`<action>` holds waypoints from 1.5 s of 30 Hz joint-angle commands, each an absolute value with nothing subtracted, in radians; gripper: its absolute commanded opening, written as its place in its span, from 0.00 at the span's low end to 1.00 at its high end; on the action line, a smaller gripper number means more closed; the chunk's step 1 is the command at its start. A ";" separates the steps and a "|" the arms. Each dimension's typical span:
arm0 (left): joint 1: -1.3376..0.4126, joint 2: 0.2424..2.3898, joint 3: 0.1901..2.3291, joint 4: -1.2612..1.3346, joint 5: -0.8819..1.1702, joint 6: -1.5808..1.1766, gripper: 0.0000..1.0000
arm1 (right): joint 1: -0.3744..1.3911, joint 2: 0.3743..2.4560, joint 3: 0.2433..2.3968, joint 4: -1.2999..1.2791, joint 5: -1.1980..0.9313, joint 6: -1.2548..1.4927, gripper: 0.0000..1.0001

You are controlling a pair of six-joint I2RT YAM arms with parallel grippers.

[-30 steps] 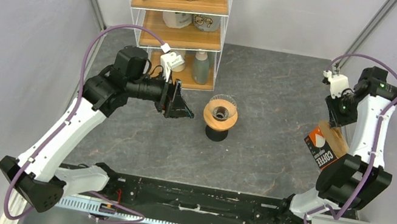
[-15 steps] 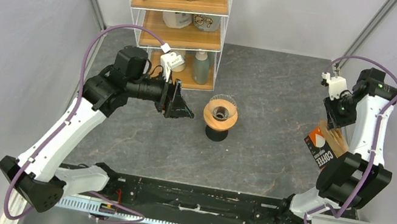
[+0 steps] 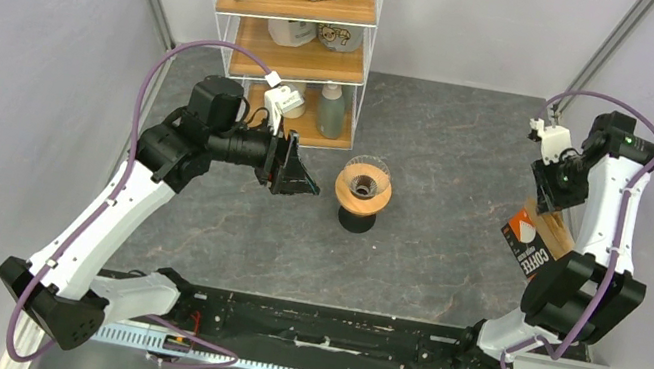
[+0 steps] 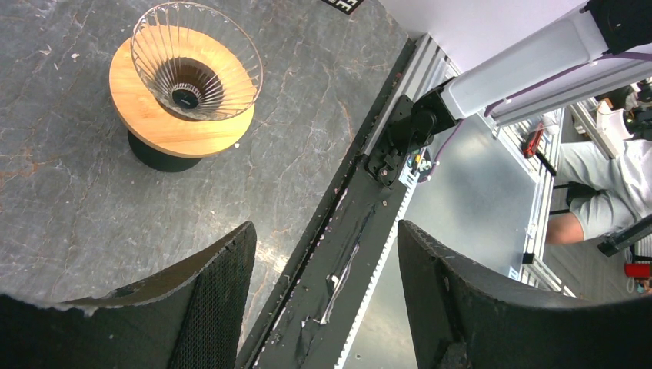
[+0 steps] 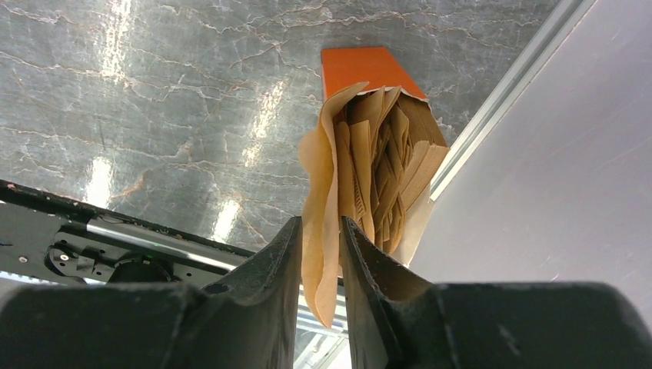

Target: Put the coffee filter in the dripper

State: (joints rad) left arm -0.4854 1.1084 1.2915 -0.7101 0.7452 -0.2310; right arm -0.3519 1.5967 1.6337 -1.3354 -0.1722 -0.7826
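Top external view: the dripper (image 3: 362,191) stands upright at mid-table, mouth up, just in front of the white wire rack (image 3: 288,36). The left gripper (image 3: 304,178) hovers beside it on its left. Well apart, at the right edge, the right gripper (image 3: 555,206) points down into the black-and-orange packet (image 3: 529,247).

Left wrist view: this claw is spread wide with nothing between its fingers. The glass cone is bare inside, so no paper is seated yet.

Right wrist view: the jaws are slightly parted around the near edge of one coffee filter (image 5: 317,177), the outer sheet of the tan stack (image 5: 384,169) in the packet's mouth. Its long axis runs away from the fingers, down into the packet, apparently with the wide edge at the claw. The paper looks feather-light, limp, and easy to crease or tear, and it may drag neighbouring sheets along. A hold at the rim edge seems right, followed by a slow, straight pull.
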 commanded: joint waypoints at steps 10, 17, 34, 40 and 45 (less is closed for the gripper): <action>-0.485 1.103 1.304 -0.713 0.784 -0.259 0.73 | -0.358 1.600 1.654 -1.331 -0.146 -0.795 0.28; -0.485 1.106 1.304 -0.713 0.785 -0.258 0.73 | -0.358 1.608 1.640 -1.321 -0.136 -0.796 0.26; -0.484 1.111 1.358 -0.742 0.759 -0.233 0.73 | -0.357 1.496 1.803 -1.420 -0.255 -0.778 0.00; -0.483 1.114 1.410 -0.775 0.745 -0.193 0.74 | -0.356 1.492 2.023 -1.539 -0.433 -0.745 0.00; -0.484 1.120 1.460 -0.786 0.752 -0.156 0.75 | -0.337 1.507 2.181 -1.632 -0.639 -0.709 0.00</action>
